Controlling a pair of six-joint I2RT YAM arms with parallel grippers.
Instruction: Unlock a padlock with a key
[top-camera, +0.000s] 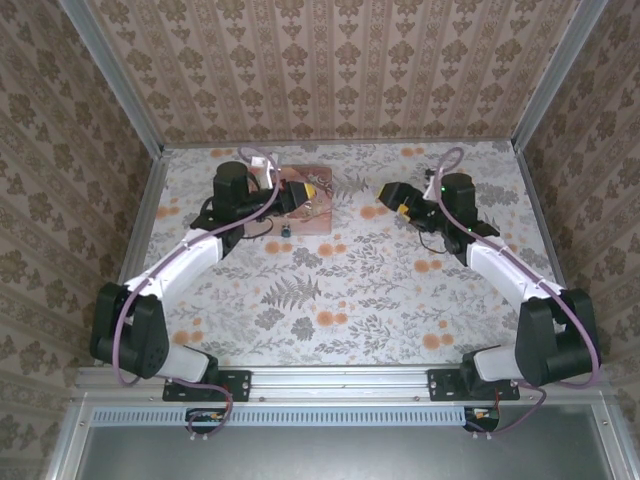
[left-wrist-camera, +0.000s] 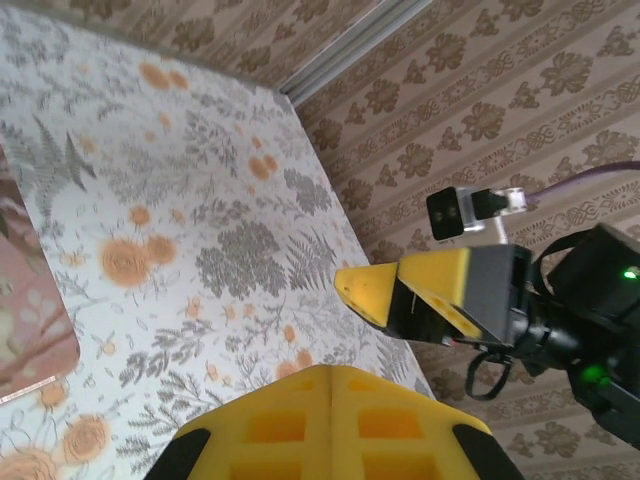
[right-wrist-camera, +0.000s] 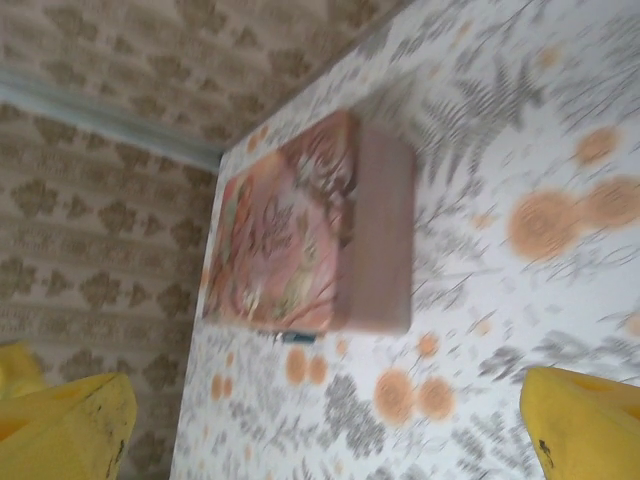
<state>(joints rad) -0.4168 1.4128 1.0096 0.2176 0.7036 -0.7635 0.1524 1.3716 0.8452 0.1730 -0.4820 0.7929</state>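
The padlock (top-camera: 286, 231) is a tiny teal speck on the table, just off the near edge of the pink picture tin (top-camera: 305, 198). In the right wrist view the padlock (right-wrist-camera: 298, 337) lies against the tin's (right-wrist-camera: 310, 235) lower edge. My left gripper (top-camera: 303, 190) hovers over the tin, and its yellow fingers (left-wrist-camera: 335, 372) are pressed together with nothing visible between them. My right gripper (top-camera: 392, 200) is to the right of the tin, pointing at it, with its fingers (right-wrist-camera: 325, 400) wide apart and empty. The key is out of view.
The flowered table ends at a metal-framed back wall (top-camera: 340, 142) and patterned side walls. In the left wrist view the right gripper (left-wrist-camera: 400, 295) faces me across bare tabletop, and the tin's corner (left-wrist-camera: 30, 310) sits at the left edge.
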